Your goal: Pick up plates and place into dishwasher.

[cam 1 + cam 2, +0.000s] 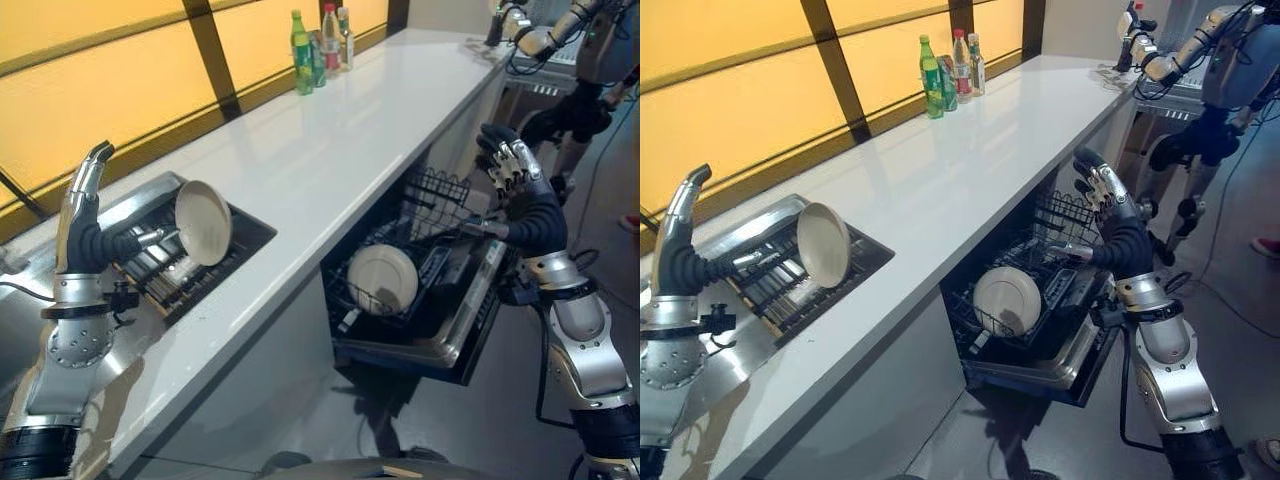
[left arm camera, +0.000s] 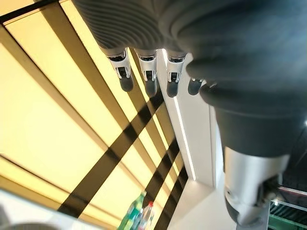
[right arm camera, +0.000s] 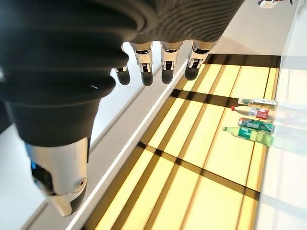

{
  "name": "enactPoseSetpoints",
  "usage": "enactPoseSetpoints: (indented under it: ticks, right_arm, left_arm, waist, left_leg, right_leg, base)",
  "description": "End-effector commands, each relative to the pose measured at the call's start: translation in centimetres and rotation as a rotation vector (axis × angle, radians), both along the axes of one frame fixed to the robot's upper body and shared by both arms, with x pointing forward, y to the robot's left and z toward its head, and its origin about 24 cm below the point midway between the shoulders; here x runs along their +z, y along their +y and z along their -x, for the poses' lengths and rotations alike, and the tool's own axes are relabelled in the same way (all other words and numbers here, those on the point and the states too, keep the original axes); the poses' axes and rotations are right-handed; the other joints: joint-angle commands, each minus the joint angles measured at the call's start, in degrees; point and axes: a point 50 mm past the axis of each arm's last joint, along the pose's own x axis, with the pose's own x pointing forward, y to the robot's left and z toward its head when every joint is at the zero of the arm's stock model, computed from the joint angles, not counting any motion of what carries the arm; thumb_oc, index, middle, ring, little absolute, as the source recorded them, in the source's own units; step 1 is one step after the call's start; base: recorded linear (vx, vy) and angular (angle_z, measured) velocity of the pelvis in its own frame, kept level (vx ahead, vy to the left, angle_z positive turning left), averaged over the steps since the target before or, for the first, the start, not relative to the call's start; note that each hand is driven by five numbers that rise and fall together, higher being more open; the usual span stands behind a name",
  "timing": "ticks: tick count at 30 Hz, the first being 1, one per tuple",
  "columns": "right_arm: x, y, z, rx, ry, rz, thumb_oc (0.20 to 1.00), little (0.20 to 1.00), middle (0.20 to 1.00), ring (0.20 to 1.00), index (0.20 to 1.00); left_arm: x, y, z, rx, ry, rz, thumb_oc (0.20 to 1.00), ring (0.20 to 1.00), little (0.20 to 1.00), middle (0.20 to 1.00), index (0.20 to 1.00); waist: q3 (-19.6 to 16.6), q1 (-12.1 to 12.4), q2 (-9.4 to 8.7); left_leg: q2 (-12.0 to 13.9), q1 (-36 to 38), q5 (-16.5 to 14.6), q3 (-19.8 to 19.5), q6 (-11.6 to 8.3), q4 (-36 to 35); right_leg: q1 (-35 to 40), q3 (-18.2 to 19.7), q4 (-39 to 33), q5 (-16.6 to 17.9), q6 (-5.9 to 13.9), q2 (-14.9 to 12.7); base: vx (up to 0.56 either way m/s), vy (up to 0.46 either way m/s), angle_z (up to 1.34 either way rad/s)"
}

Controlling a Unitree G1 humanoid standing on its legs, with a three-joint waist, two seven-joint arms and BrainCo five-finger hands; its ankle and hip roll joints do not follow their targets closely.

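The left hand [image 1: 88, 232] rises over the sink [image 1: 247, 226] with fingers straight, empty, beside 1 plate [image 1: 203, 221] propped there, while the right hand [image 1: 520, 190], fingers relaxed, hovers above the dishwasher rack [image 1: 432, 200] holding 1 upright plate [image 1: 383, 279].

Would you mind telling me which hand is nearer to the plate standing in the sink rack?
Left. The left hand is raised just beside the plate in the sink rack, not touching it. The right hand is raised beyond the open dishwasher, far from it.
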Motion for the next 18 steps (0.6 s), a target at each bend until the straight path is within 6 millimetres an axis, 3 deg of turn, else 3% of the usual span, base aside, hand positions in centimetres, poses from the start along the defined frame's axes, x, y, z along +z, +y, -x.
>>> enactPoseSetpoints:
  ticks: [1,6,12,18]
  right_arm:
    - [1.7,0.1,0.8,0.050,-0.091,-0.029,1.000,1.000,1.000,1.000,1.000]
    - [1.2,-0.5,1.1,0.007,-0.059,-0.035,1.000,1.000,1.000,1.000,1.000]
    - [1.2,-0.4,0.8,-0.013,-0.057,-0.006,1.000,1.000,1.000,1.000,1.000]
    - [2.1,-0.9,0.3,0.003,-0.070,-0.027,1.000,1.000,1.000,1.000,1.000]
  left_arm:
    - [1.7,2.0,0.6,0.066,-0.064,-0.069,1.000,1.000,1.000,1.000,1.000]
    - [2.2,2.4,0.9,0.084,-0.052,-0.196,1.000,1.000,1.000,1.000,1.000]
    - [2.5,2.0,-0.2,0.093,-0.068,-0.233,1.000,1.000,1.000,1.000,1.000]
    - [2.9,2.1,-1.5,0.197,-0.105,-0.363,1.000,1.000,1.000,1.000,1.000]
  waist:
    - [-0.7,-1.2,-1.19]
    - [0.0,-1.7,-0.75]
    - [2.7,-2.6,0.46]
    - [6.3,-3.1,0.93]
  left_leg:
    - [-1.2,-8.3,11.9,-3.4,0.69,-7.6]
    - [-2.6,-6.3,8.9,-3.7,1.74,-6.7]
    - [-4.3,-8.2,7.1,-2.6,3.34,-4.7]
    - [-5.4,-11.7,6.3,-1.7,3.88,-1.8]
  right_leg:
    - [12.5,-1.8,-16.2,3.9,2.10,0.9]
    - [10.3,-2.3,-13.7,4.2,4.15,-1.9]
    - [5.4,-1.5,-10.4,4.6,6.79,-5.6]
    - [2.6,-0.9,-9.1,5.1,7.74,-7.2]
  base:
    - [0.24,0.224,-0.25]
    - [0.21,0.221,-0.13]
    - [0.07,0.210,-0.03]
    - [-0.01,0.129,0.07]
